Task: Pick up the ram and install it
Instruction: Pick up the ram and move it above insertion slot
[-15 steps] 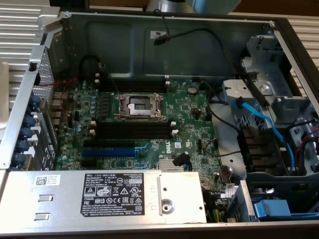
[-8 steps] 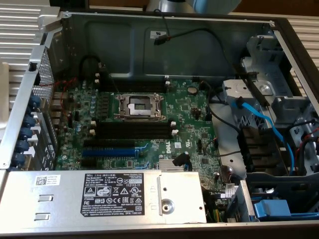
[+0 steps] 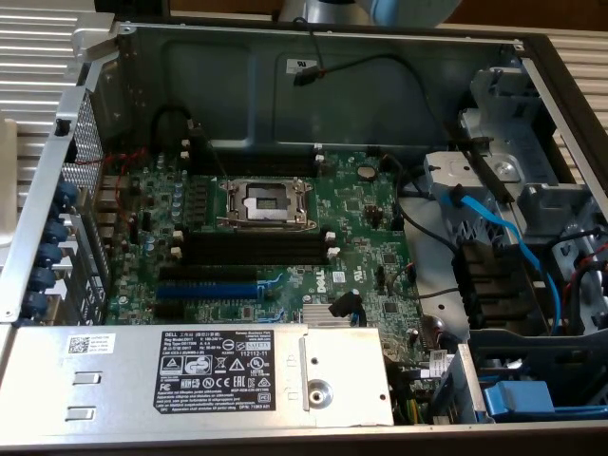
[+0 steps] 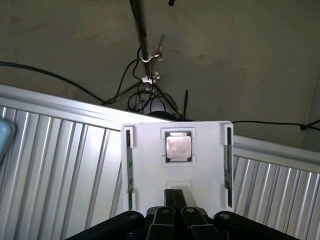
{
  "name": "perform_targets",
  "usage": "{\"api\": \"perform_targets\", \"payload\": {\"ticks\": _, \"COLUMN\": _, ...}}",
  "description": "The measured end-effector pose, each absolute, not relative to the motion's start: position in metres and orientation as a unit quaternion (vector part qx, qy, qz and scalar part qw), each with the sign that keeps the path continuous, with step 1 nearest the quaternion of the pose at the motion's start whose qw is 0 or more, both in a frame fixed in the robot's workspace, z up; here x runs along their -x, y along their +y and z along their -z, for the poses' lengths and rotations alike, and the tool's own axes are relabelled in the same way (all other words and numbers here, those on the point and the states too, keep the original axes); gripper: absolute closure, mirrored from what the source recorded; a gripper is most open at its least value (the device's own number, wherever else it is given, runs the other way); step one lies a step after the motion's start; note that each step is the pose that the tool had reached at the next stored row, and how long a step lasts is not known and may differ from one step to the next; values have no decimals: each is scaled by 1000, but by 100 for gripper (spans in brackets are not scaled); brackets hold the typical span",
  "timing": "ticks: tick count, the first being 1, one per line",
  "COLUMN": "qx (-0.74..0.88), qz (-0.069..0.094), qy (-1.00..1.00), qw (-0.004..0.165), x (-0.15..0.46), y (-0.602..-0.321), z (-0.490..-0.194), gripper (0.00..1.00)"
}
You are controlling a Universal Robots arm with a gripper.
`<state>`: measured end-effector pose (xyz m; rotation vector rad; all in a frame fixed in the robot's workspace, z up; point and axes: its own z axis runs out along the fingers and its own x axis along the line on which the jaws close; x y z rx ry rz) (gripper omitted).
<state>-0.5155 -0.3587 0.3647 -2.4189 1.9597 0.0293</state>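
Risking a crash first: my hand (image 4: 175, 196) is fully closed with nothing in it. It hangs over the white holder (image 4: 150, 150), so going down like this would probably jab the holder or the CPU chip (image 4: 178, 147) in its middle pocket. The ram (image 4: 129, 165) looks to be the thin stick standing on edge in the groove along one long side edge of the holder. I see it edge-on, so no chips or label can be read. A second stick (image 4: 228, 160) stands in the groove along the opposite edge. A thin upright stick in a tight groove could tilt, jam or slip from an off-centre pinch. My hand is over the holder's near edge, midway between the two grooves, so the ram is off to the side and lower. The holder rests on the ribbed metal tabletop (image 4: 60, 165). The black memory slots (image 3: 255, 249) in the computer case (image 3: 285, 57) stand empty.
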Motion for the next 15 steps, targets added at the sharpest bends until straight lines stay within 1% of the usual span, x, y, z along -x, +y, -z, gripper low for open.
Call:
{"api": "perform_targets", "payload": {"ticks": 7, "qx": 794, "qz": -16, "qy": 608, "qw": 12, "x": 516, "y": -366, "z": -352, "gripper": 90}}
{"api": "perform_targets", "payload": {"ticks": 15, "qx": 812, "qz": -18, "qy": 583, "qw": 11, "x": 515, "y": -369, "z": -337, "gripper": 90}}
